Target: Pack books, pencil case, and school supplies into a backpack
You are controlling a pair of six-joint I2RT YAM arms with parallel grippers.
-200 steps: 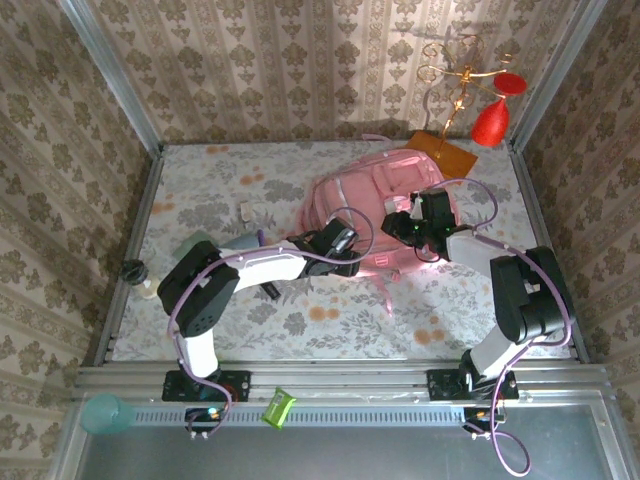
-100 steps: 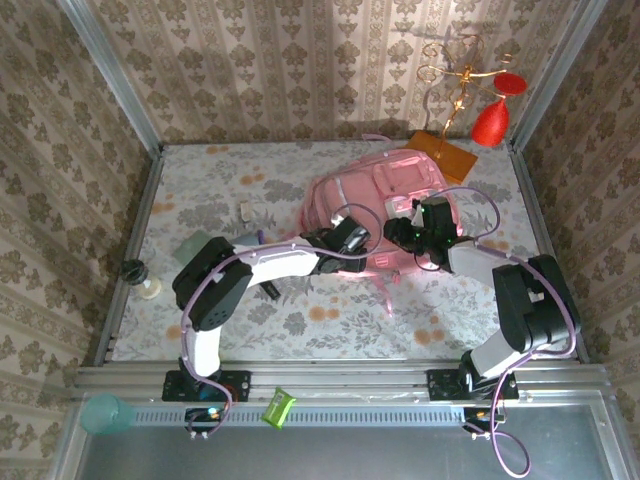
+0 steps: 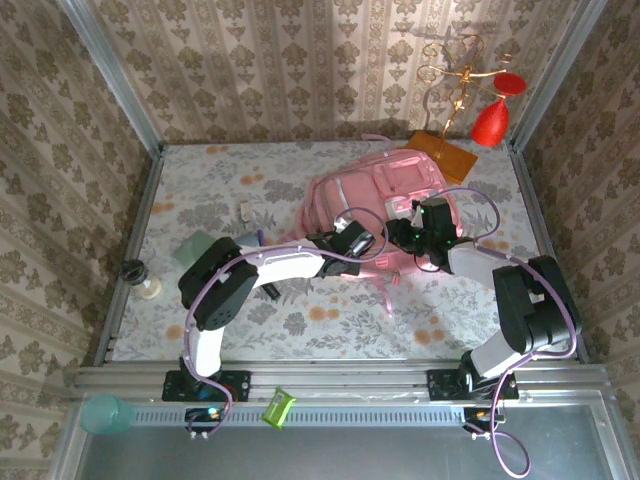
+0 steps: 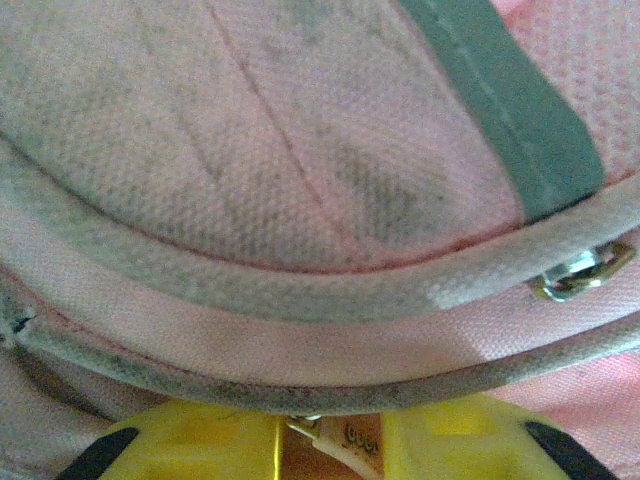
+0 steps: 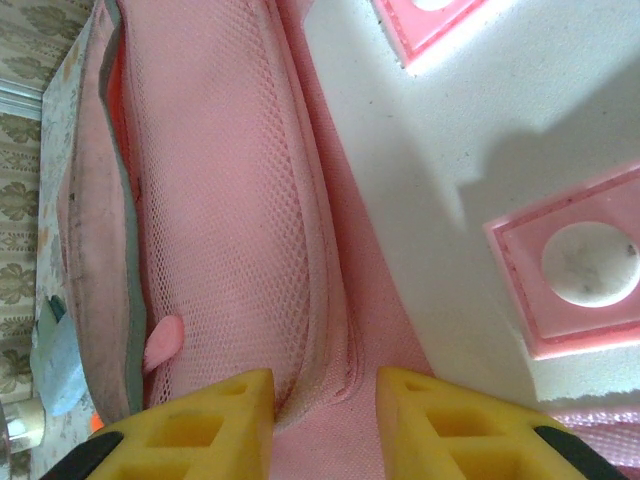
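The pink backpack [image 3: 375, 195] lies flat in the middle of the table. My left gripper [image 3: 358, 244] is at its near edge. In the left wrist view its yellow fingers [image 4: 190, 445] stand close on either side of a small zipper pull [image 4: 340, 432] under the grey piping. My right gripper [image 3: 405, 232] is just to the right of it. Its fingers [image 5: 215, 420] are open and empty above the pink backpack fabric [image 5: 345, 385] beside the mesh pocket [image 5: 215, 215]. A purple pen [image 3: 260, 236] and a short black pen [image 3: 270, 290] lie left of the backpack.
A pale teal soft item [image 3: 195, 246] and a small white piece [image 3: 245, 210] lie at the left. A dark-capped bottle [image 3: 138, 272] stands by the left wall. An orange stand base [image 3: 445, 150] with a red ornament [image 3: 492, 122] stands at the back right.
My left gripper has slid right along the backpack's near edge and its jaws have narrowed around the zipper pull. The right gripper has shifted slightly right and toward the front.
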